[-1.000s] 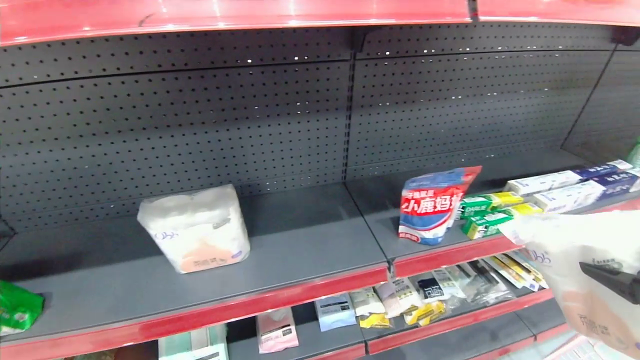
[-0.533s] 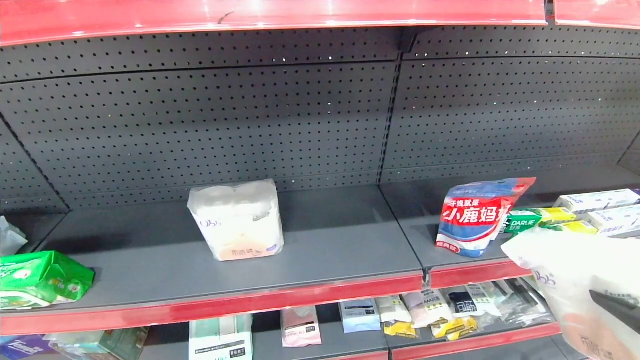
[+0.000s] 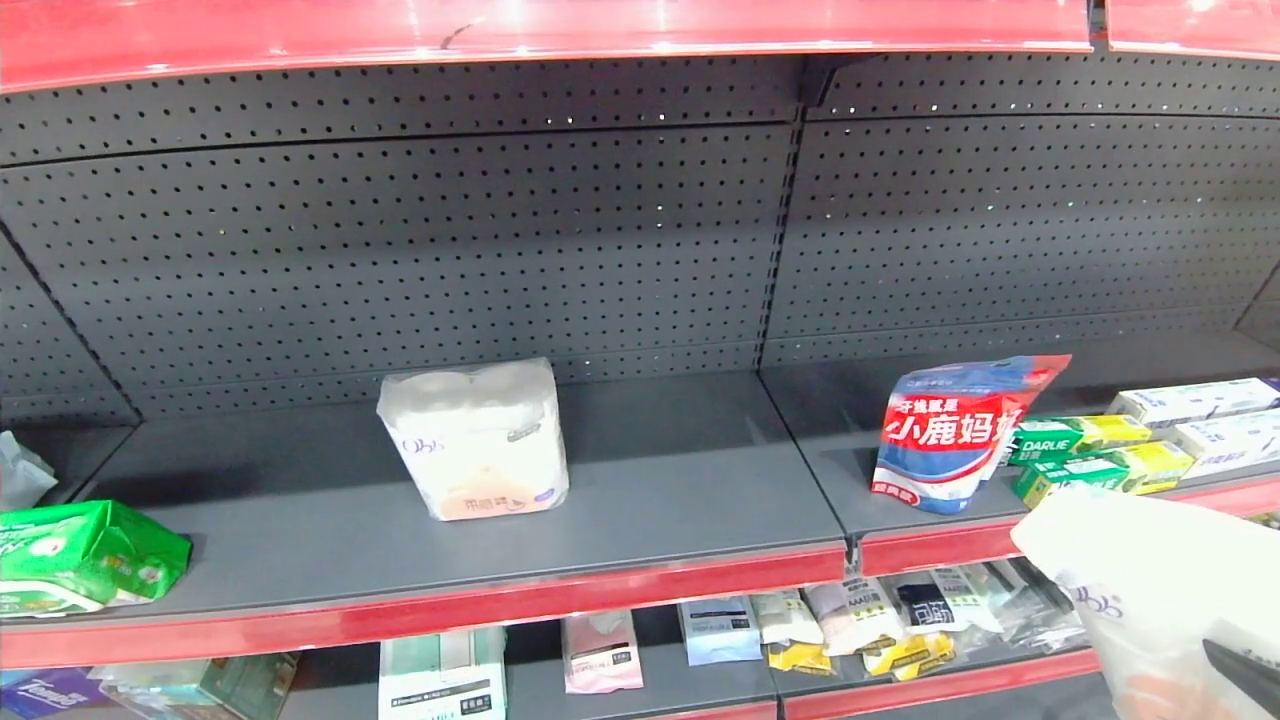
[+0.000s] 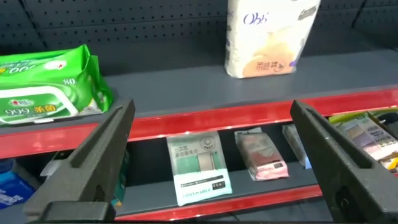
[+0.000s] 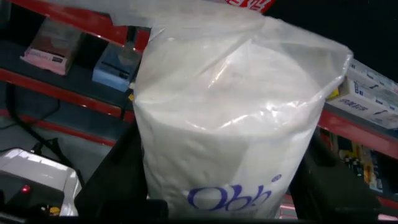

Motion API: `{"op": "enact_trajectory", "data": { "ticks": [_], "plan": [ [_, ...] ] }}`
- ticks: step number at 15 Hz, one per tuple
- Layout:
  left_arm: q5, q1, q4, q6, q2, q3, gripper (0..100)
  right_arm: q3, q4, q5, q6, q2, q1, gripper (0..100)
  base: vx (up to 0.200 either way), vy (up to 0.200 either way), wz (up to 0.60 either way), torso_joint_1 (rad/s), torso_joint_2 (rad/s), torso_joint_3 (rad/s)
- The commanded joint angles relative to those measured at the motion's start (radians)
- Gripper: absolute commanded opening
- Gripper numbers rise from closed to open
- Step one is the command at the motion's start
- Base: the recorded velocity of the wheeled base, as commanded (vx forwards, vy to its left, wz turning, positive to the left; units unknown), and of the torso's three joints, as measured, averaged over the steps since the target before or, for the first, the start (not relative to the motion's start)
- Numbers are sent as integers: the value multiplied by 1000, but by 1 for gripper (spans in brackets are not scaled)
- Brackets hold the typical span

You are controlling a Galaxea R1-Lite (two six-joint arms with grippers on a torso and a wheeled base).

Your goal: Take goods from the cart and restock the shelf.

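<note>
Tissue pack (image 3: pixel 1150 590), white rolls in clear film: held by the right gripper (image 5: pixel 221 186), low on the robot's right, in front of the shelf (image 3: pixel 650 500) and below its red front edge. It is not on the shelf board. In the right wrist view the dark fingers (image 5: pixel 112 180) press against both sides of the pack, so the grip is closed on it. One finger shows against the film in the head view.

Left gripper (image 4: pixel 211 162): jaws wide apart with nothing between them, in front of the red edge strip and facing the lower shelf (image 4: pixel 205 199).

On the shelf:
- Second tissue pack (image 3: pixel 473 440), same kind, upright near the middle of the left-hand board. Bare board lies on both sides of it.
- Green wipes pack (image 3: pixel 85 555), lying flat at the far left, well apart from the second tissue pack.
- Red-and-blue pouch (image 3: pixel 955 435), upright on the right-hand board, near the front edge.
- Green boxes (image 3: pixel 1090 455), lying just beside the pouch on its right, apparently touching it.
- White boxes (image 3: pixel 1200 415), lying behind and right of the green ones.

The pouch and boxes crowd the board section nearest the held pack. The stretch between the second tissue pack and the pouch is bare.

Lower shelf: a row of small packets (image 3: pixel 780 620) under the red edge.

Pegboard back (image 3: pixel 500 230): dark, perforated.
</note>
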State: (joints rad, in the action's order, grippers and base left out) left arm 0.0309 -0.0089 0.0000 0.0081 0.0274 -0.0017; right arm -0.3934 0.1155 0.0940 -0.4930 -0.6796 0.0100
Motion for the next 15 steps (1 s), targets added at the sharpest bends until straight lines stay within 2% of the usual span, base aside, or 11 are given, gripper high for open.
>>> {"op": "enact_trajectory", "data": {
  "ticks": [1, 2, 3, 5, 6, 7, 8, 9, 11, 13, 15],
  "plan": [
    [3, -5, -2, 12, 32, 0, 100, 18, -2, 23, 21, 14, 4, 0, 0, 0, 0, 0, 0, 0],
    [18, -16, -2, 20, 39, 0, 100, 18, -4, 92, 53, 15, 7, 0, 0, 0, 0, 0, 0, 0],
    [20, -23, -2, 21, 39, 0, 100, 16, -11, 98, 59, 14, 2, 0, 0, 0, 0, 0, 0, 0],
    [15, -23, -3, 21, 45, -24, 100, -1, -11, 19, 56, 23, -5, 0, 0, 0, 0, 0, 0, 0],
    [-14, -23, 5, 6, 177, -167, 100, -16, -11, 0, 56, 21, -4, 0, 0, 0, 0, 0, 0, 0],
    [-45, -23, 3, -83, 359, -302, 100, -22, -11, -4, 62, 12, -5, 0, 0, 0, 0, 0, 0, 0],
    [-46, -23, 3, -91, 370, -308, 100, -22, -11, -2, 63, 12, -4, 0, 0, 0, 0, 0, 0, 0],
    [-60, -16, -15, -102, 540, -374, 100, -21, -13, 76, 91, 0, 15, 0, 0, 0, 0, 0, 0, 0],
    [-66, -8, -23, -65, 583, -356, 100, -2, -11, 110, 145, 12, 15, 0, 0, 0, 0, 0, 0, 0],
    [-54, -9, -25, -2, 643, -345, 100, 8, -10, 108, 148, 17, 10, 0, 0, 0, 0, 0, 0, 0],
    [17, -9, -35, 9, 726, -347, 100, 8, -10, 105, 146, 9, 10, 0, 0, 0, 0, 0, 0, 0]
  ]
}}
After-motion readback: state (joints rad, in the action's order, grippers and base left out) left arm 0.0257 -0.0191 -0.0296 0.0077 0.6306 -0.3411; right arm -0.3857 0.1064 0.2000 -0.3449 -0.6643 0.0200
